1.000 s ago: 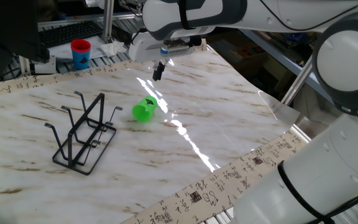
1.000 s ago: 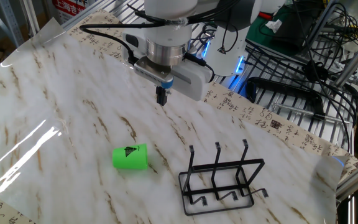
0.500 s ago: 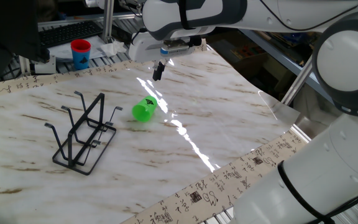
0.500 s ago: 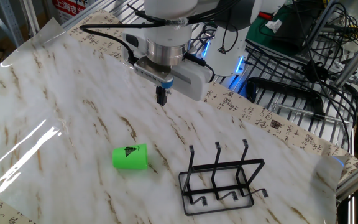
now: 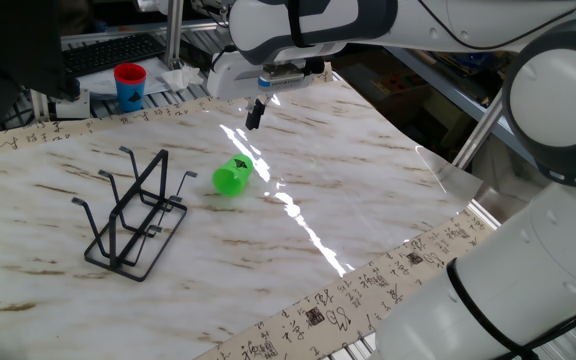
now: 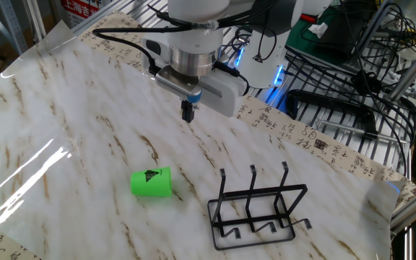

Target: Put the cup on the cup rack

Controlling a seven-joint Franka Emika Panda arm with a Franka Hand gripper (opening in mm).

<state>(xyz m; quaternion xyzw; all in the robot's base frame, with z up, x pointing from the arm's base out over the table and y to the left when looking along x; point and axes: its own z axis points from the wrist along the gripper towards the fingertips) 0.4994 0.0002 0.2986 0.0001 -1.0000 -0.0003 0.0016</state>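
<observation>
White rounded arm (image 5: pixel 558 110) with grey joint bands, black cables, short black claw (image 6: pixel 188 113) — blue-accented wrist block.

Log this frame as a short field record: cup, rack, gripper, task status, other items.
cup: green cup lying on its side on the marbled table, not held
cup rack: black wire cup rack standing on the table, apart from the cup, pegs bare
gripper: gripper hanging above the table, away from the cup, fingers close together, nothing between them
task status: cup not yet grasped, not on the rack
other items: red cup with blue band beyond the table's far edge in one fixed view
</observation>
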